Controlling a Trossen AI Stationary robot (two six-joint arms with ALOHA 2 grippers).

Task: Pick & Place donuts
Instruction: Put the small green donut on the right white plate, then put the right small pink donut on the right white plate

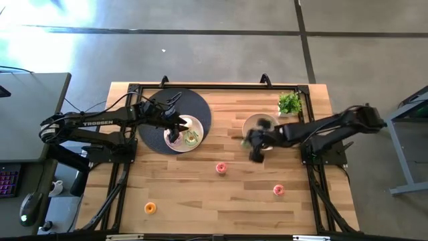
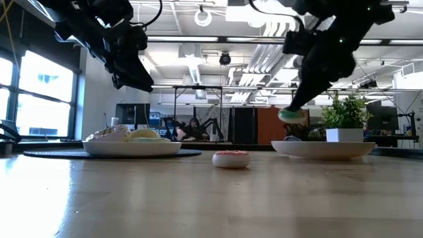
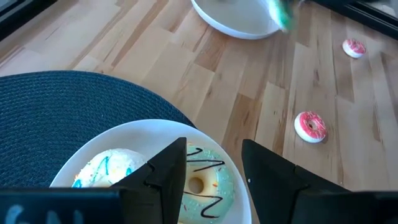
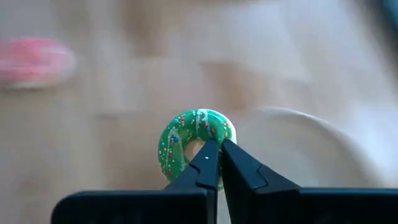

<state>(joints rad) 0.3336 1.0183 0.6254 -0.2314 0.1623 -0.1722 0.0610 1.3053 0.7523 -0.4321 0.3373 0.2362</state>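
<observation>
My right gripper [image 4: 216, 163] is shut on a small green sprinkled donut [image 4: 194, 142], which it carries above the near-left rim of the white plate [image 1: 256, 122]; the low view shows that donut [image 2: 292, 114] in the air. My left gripper [image 3: 214, 167] hangs open above the plate [image 1: 194, 125] on the dark round mat [image 1: 155, 130], touching nothing. On that plate lie a pale green iced donut [image 3: 204, 184] and a white one with blue lines [image 3: 104, 169]. Two pink donuts [image 1: 221, 168] [image 1: 278, 190] and an orange one [image 1: 150, 208] lie flat on the table. My right gripper pinches the green donut's ring on the side nearest the wrist [image 4: 186, 163], between its two fingers, whose tips reach the hole. The fingers slant down from the table's right. The donut is lifted clear and is held roughly flat at the fingertips.
A potted green plant [image 1: 289, 102] stands at the far right, behind the white plate. A black frame [image 1: 200, 86] runs along the table's edges. Bare wood lies in the middle and near parts of the table, around the loose donuts.
</observation>
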